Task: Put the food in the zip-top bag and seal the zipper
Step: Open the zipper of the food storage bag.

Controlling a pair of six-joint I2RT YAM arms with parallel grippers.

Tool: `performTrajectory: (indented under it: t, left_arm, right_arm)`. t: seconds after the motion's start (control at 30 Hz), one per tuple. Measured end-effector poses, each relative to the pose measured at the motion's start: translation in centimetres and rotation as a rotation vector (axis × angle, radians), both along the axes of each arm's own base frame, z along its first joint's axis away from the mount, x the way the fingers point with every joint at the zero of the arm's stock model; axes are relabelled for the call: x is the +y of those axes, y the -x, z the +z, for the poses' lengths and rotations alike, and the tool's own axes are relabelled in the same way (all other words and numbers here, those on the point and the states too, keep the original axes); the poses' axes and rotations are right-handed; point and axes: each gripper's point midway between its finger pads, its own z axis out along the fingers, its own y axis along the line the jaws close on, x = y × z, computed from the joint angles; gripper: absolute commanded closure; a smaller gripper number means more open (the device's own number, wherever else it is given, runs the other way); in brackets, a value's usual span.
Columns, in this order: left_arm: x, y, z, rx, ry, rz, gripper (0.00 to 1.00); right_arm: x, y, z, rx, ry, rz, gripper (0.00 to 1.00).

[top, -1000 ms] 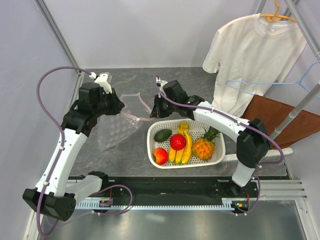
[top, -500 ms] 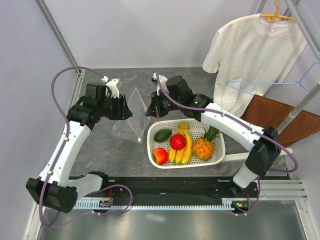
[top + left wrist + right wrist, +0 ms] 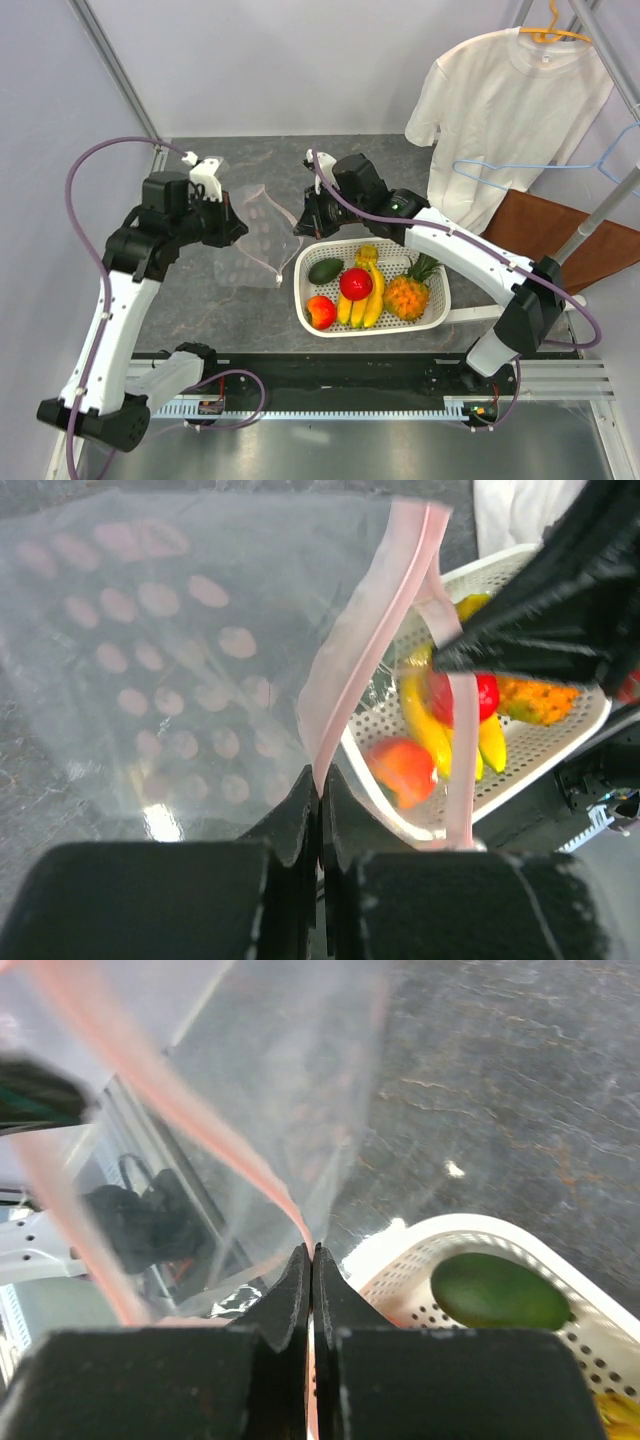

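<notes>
1. Your left claw (image 3: pixel 236 224) is pinching one lip of the zipper (image 3: pixel 352 695). In the left wrist view its fingers are pressing together on the pinkish-red strip, with no gap showing.
2. Your right claw (image 3: pixel 304 222) is gripping the other lip of the same strip, its fingers likewise pressed together on the thin pink edge.
3. The zip-top bag (image 3: pixel 256 232) is hanging between the two claws with its mouth being held apart. Its clear body is sagging below them toward the tabletop (image 3: pixel 400 170), and you cannot tell whether its lower corner is touching.
4. The food is lying outside the bag, in the white perforated basket (image 3: pixel 440 300) just beside and below your right claw, well apart from your left one.
5. Nearest your right claw, the dark green avocado (image 3: pixel 325 270) is resting by the basket rim.
6. Beyond it, the red apple (image 3: pixel 355 283) is sitting against the yellow banana bunch (image 3: pixel 368 292).
7. The pineapple (image 3: pixel 408 294) is lying farther out, and the red-orange fruit (image 3: pixel 320 312) is sitting in the basket's near left corner.
</notes>
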Motion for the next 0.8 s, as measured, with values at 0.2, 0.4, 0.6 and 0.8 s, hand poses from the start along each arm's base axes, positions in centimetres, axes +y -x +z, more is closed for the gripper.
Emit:
performTrajectory:
  t: [0.2,0.4,0.6,0.8]
  left_arm:
    - [0.5,3.3,1.7,0.019,-0.002,-0.028,0.98]
    - [-0.4,5.1,0.0,0.128,0.017,-0.099,0.98]
    - [-1.5,3.8,-2.7,0.224,0.031,-0.131,0.98]
    - [-3.0,3.0,-6.5,0.348,0.085,-0.163,0.98]
  right_arm:
    - [-1.7,-0.5,0.2,-0.014,0.058,-0.01,1.0]
    - [-3.0,0.7,0.8,-0.051,0.128,0.079,1.0]
    - [-5.3,2.7,-0.8,-0.057,0.21,0.144,0.84]
    - [-6.1,3.1,-1.8,-0.074,0.245,0.173,0.62]
